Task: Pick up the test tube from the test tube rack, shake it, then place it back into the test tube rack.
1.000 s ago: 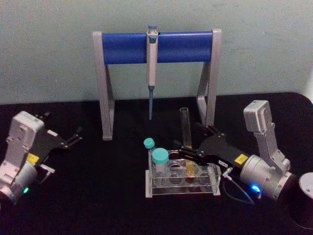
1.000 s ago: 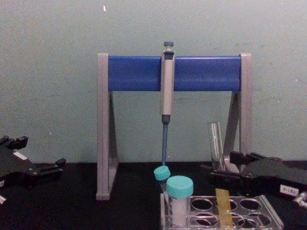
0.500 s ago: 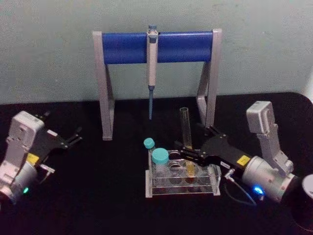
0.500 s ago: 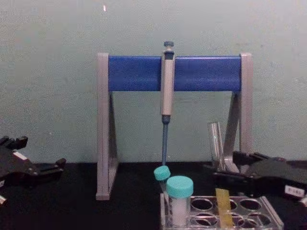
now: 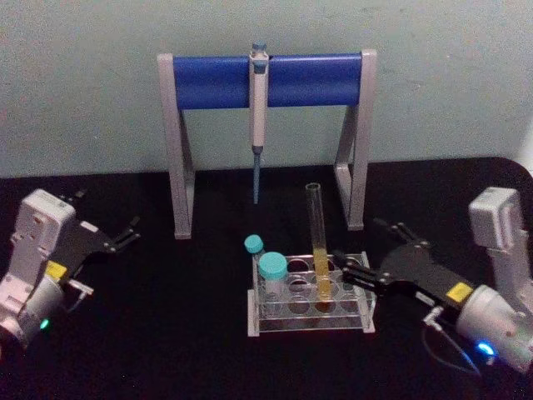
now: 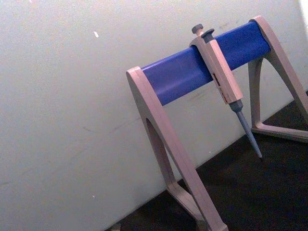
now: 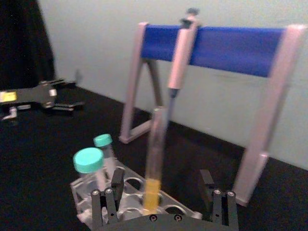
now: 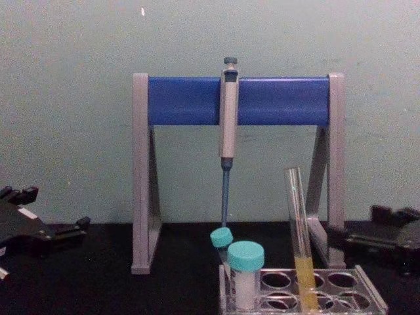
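1. Black cloth covered our table (image 5: 191,333), with a pale wall behind and a stand (image 5: 266,81) carrying a pipette (image 5: 258,92) at the far side.
2. We saw the tube (image 5: 317,237) standing nearly upright in a right-hand hole of the rack (image 5: 310,304), yellow liquid low, right of two capped vials (image 5: 272,271).
3. We judged it light, stiff, slick and fragile, and open-topped, so any shaking should be gentle; the bare glass above the rack seemed the best place to grip.
4. Our right gripper (image 5: 354,275) sat just right of the rack, fingers (image 7: 109,195) spread wide to the right of the tube without touching it, holding nothing.
5. Our left gripper (image 5: 129,232) lay parked at the far left, empty, its fingers wide open.
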You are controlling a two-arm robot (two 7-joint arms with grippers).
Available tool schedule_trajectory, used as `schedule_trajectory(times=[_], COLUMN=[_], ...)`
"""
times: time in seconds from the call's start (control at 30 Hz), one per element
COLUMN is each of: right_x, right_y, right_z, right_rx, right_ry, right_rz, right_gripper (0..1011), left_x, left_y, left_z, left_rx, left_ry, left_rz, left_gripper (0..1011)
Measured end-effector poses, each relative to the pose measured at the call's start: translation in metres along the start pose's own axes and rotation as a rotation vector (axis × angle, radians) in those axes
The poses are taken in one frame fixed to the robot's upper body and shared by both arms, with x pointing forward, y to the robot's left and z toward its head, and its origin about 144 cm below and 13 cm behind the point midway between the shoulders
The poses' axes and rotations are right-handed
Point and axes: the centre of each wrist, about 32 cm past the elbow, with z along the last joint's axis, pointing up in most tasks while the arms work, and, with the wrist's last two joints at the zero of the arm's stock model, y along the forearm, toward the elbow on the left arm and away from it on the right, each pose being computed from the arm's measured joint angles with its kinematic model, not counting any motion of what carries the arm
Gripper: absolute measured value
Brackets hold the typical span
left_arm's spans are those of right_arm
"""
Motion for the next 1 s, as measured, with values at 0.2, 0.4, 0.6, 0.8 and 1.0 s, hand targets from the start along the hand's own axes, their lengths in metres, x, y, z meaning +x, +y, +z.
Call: schedule_trajectory(times=[0.2,0.4,0.6,0.8,1.0], right_x=[-0.003,-0.005,-0.006,-0.009,-0.01], right_y=[-0.018,-0.023,-0.022,-0.019,-0.016], right_z=[-0.005,-0.015,-0.028,-0.048,-0.061], right_rx=[0.05,0.072,0.046,-0.013,-0.054], right_ry=[-0.02,-0.061,-0.072,-0.044,-0.016], right_rz=[-0.154,-0.275,-0.344,-0.38,-0.383], right_gripper=[1000,1000,1000,1000,1000], left_x=[0.0,0.0,0.0,0.0,0.0], left_y=[0.0,0.0,0.0,0.0,0.0], left_z=[0.0,0.0,0.0,0.0,0.0], left_rx=[0.0,0.0,0.0,0.0,0.0], left_ry=[0.0,0.0,0.0,0.0,0.0], left_rz=[0.0,0.0,0.0,0.0,0.0], left_gripper=[1010,1010,1010,1010,1010])
